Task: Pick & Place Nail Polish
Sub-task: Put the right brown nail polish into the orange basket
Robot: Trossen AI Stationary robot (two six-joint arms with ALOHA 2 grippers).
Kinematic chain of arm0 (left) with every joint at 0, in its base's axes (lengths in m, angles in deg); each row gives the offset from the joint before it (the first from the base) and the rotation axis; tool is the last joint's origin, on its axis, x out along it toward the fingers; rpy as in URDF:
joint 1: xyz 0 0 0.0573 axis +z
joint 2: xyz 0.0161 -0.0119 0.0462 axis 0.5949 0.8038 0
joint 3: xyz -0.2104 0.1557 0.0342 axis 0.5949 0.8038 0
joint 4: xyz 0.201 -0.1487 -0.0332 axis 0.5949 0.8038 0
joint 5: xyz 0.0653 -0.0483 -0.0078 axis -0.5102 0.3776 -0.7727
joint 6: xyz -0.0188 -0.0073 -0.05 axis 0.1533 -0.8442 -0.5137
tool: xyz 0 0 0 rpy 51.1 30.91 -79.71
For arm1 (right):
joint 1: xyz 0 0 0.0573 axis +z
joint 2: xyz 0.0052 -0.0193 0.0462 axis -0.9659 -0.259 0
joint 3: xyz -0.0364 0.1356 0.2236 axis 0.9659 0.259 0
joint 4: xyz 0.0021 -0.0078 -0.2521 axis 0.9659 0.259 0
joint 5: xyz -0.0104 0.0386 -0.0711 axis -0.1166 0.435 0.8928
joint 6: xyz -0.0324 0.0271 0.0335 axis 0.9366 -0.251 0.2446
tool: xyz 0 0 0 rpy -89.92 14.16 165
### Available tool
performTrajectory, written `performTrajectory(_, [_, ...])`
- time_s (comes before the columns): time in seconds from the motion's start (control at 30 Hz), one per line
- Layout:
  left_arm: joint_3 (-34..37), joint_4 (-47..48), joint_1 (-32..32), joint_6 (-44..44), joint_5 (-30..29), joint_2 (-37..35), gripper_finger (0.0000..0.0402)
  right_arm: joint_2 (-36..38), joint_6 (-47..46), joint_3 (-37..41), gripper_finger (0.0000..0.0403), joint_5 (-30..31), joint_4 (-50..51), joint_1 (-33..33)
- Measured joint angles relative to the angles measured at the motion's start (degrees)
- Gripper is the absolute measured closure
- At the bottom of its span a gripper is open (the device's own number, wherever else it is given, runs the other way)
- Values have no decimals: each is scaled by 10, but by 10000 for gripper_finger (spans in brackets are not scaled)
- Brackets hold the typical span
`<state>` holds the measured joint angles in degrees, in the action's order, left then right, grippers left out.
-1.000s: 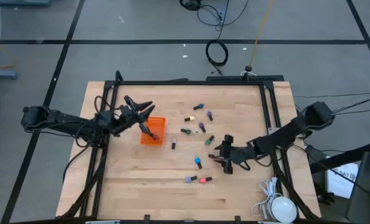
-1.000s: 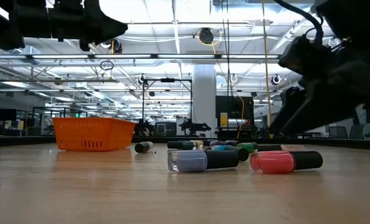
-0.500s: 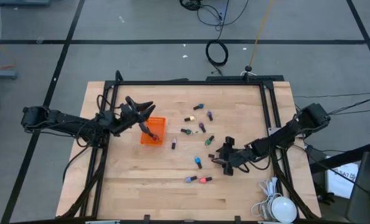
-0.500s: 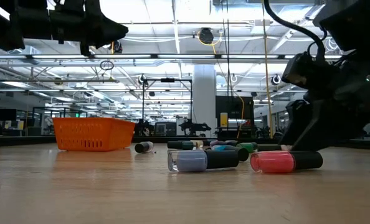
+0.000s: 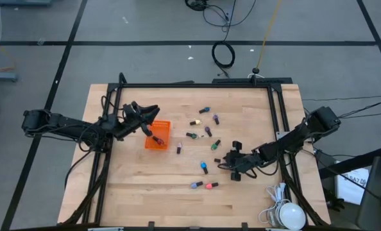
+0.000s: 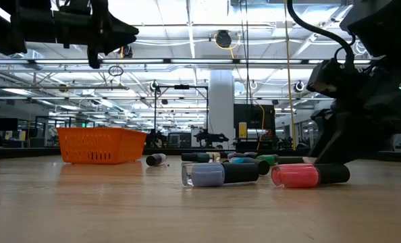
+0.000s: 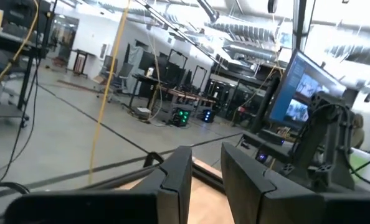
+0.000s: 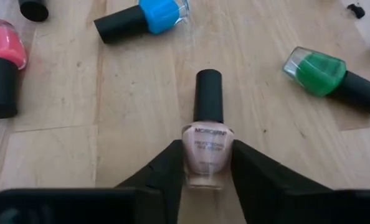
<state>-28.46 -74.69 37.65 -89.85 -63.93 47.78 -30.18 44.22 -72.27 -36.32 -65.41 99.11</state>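
Several nail polish bottles lie scattered on the wooden table (image 5: 133,186), among them a blue one (image 8: 144,18), a green one (image 8: 325,74) and a red one (image 6: 308,175). My right gripper (image 8: 205,146) is low over the table's right middle (image 5: 232,168), shut on a pale pink bottle (image 8: 205,152). The orange mesh basket (image 5: 157,135) stands at the left middle, with something dark and red inside. My left gripper (image 5: 151,115) hangs above the basket. Its fingers (image 7: 179,180) stand a little apart with nothing between them. My right gripper pinches the pale pink bottle's glass body (image 8: 191,149) by its two sides between the two fingers. The fingers slant down from the table's right and lie along the bottle. The bottle lies on the wood with its black cap (image 8: 208,93) pointing away from the gripper.
A dark frame rail (image 5: 277,122) runs along the table's sides. A white round object with a coiled cable (image 5: 287,215) sits at the near right corner. Bare wood lies between the basket and the near edge.
My right gripper has sunk a little toward the table and shut onto the pale pink bottle, which stays lying where it was. My left gripper has turned a little about its own long line above the basket without shifting place.
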Motion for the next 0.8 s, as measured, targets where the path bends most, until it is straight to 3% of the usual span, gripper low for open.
performTrajectory(0.33, [0,16,-3,-21,0,0,320,8,26,2,313,2,-53,-3])
performTrajectory(0.7, [0,81,-3,-22,1,0,320,90,119,1,312,3,-80,-33])
performTrajectory(0.8, [0,119,-3,9,53,0,320,90,156,1,312,4,-89,-48])
